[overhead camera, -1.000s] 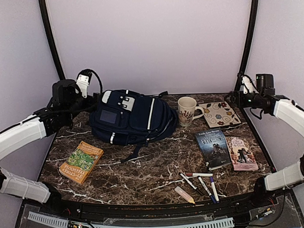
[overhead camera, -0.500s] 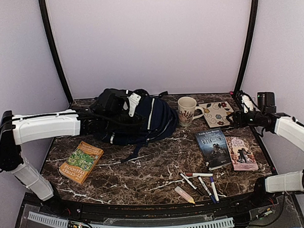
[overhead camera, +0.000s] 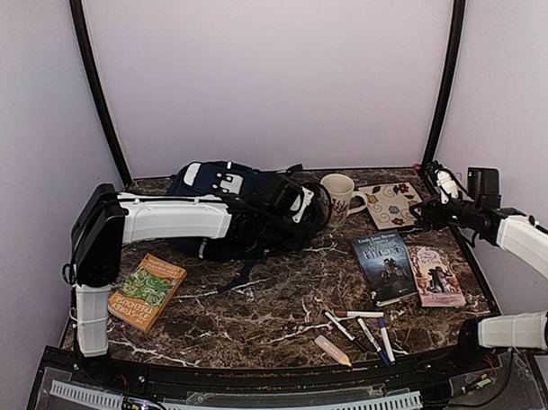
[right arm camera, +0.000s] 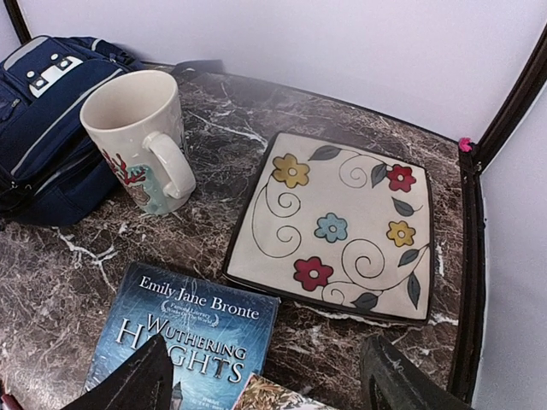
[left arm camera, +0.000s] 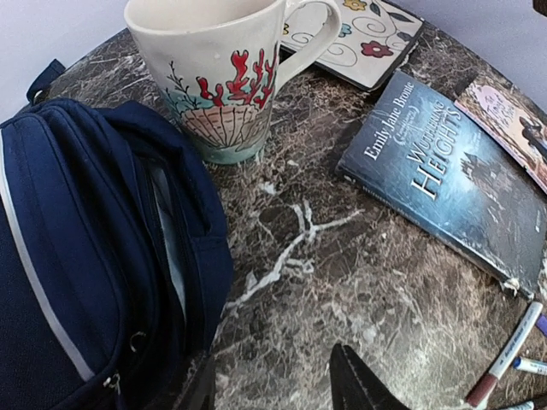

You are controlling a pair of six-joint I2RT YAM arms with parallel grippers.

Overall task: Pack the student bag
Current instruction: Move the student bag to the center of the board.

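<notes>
Navy-blue fabric student bag [left arm camera: 77, 256]: blue paperback book [overhead camera: 384, 266], marker pens [overhead camera: 359, 331] lie unpacked to its right; left hand [left arm camera: 278, 389], right hand [right arm camera: 265, 380] spread, empty.

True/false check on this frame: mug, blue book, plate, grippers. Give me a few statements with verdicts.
1. The mug stands upright next to the backpack. True.
2. The blue book is inside the backpack. False: it lies on the table, near the flowered plate.
3. The left gripper and right gripper are both open and empty. True.
4. The mug sits on the flowered plate. False: it stands on the table beside the plate.
</notes>
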